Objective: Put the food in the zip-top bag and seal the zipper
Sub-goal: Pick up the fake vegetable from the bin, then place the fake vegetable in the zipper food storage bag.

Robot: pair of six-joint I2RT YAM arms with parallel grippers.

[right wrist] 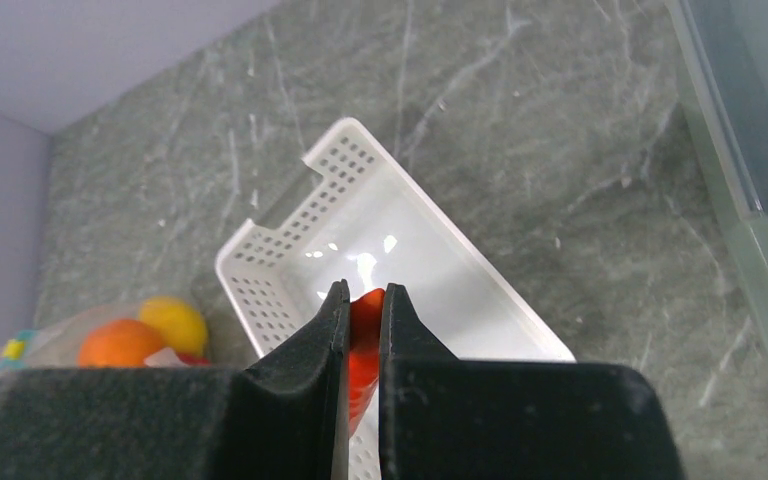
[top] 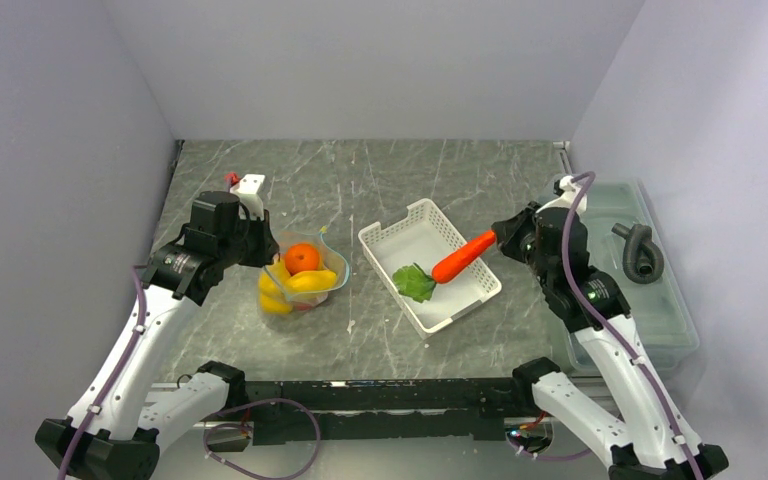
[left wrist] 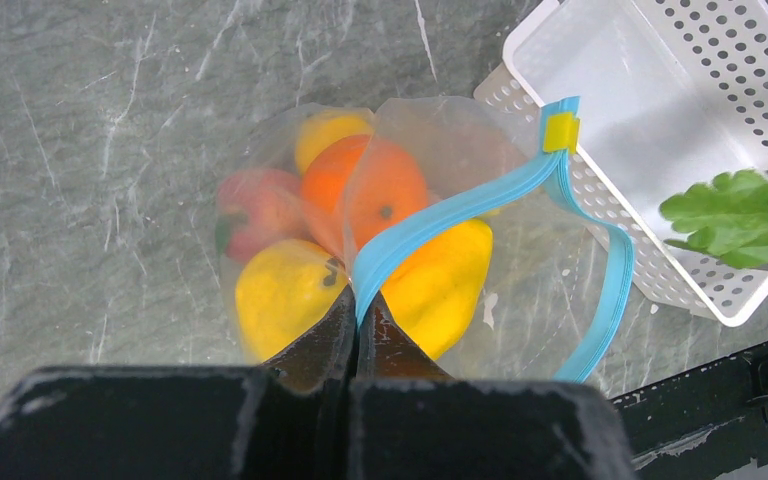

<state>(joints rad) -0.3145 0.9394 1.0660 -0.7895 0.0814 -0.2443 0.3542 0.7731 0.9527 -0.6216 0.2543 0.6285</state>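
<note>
- left gripper (left wrist: pixel 355 318) clamped tight on the zipper (left wrist: pixel 440 218); bag (left wrist: pixel 540 285), holding food (left wrist: pixel 385 190), just ahead of it
- right gripper (right wrist: pixel 365 292) pinching the carrot (top: pixel 463 257) by one end; basket (right wrist: pixel 290 232) beneath it

table (top: pixel 260 180): flat, grey-green like stone, with thin white lines | back wall (top: pixel 380 60): plain and pale | left wall (top: pixel 50 150): plain, pale, a bit purple | right wall (top: pixel 700 90): same pale colour | clear bin (top: pixel 675 310): by the right wall, at the table's right side | light: soft, even, faint shadows
</note>
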